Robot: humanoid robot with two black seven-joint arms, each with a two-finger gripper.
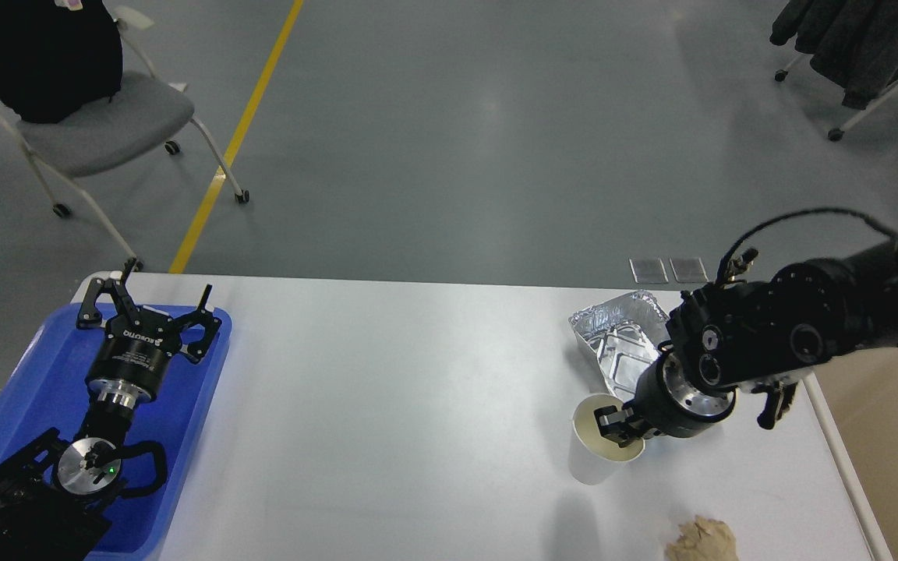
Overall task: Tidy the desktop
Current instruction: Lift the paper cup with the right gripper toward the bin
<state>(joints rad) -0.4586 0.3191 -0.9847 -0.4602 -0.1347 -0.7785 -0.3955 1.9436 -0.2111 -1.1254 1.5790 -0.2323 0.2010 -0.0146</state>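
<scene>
**Cup grip may slip**

The right gripper (619, 427) has its jaws pinching the rim of a paper cup (603, 444), 1 finger inside. Just behind lies a foil tray (619, 343); a crumpled napkin (700, 539) sits nearer. Both rest on the tabletop (418, 405). A thin rim hold could crush or tip it. The left gripper (151, 310) hovers wide open over the blue tray (36, 374).

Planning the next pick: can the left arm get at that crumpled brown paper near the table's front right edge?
Probably not. The left hand hovers open over the blue tray at the far left, and the brown paper lies across the whole desktop. Nothing blocks it; the right hand is much nearer.
</scene>
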